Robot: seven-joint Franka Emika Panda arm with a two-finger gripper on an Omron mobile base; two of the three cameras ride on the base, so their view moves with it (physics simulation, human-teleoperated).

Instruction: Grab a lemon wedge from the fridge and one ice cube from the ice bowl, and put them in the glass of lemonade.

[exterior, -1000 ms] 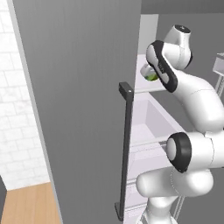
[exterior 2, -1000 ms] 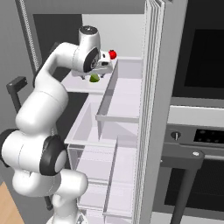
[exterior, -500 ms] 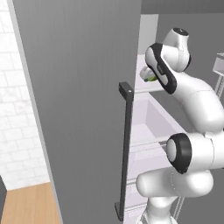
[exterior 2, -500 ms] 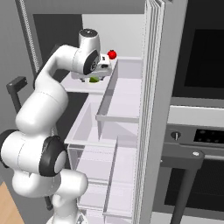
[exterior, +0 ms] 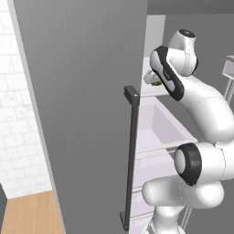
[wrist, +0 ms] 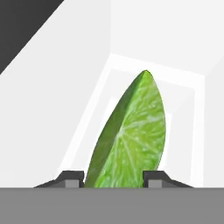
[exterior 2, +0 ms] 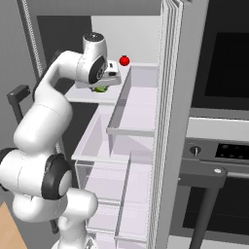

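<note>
Gripper (wrist: pixel 113 177) — fingers flanking lemon wedge (wrist: pixel 131 135)

Matt grey cabinetry, glossy white shelving, one wet-looking citrus piece

The fridge (exterior: pixel 87 105) door is a flat, matt grey sheet with a dark, smooth bar handle (exterior: pixel 130 155) of satin finish; its shelves (exterior 2: pixel 136 116) look like smooth, pale, slightly translucent plastic. The lemon wedge (wrist: pixel 131 140) shows a smooth darker green rind and a moist, finely veined, lightly glossy cut face. A small red fruit (exterior 2: pixel 124 60) is smooth and shiny. The oven (exterior 2: pixel 223 63) front is glossy black glass above a brushed, metal-looking panel. The floor (exterior: pixel 29 215) looks like matt wood.
</note>
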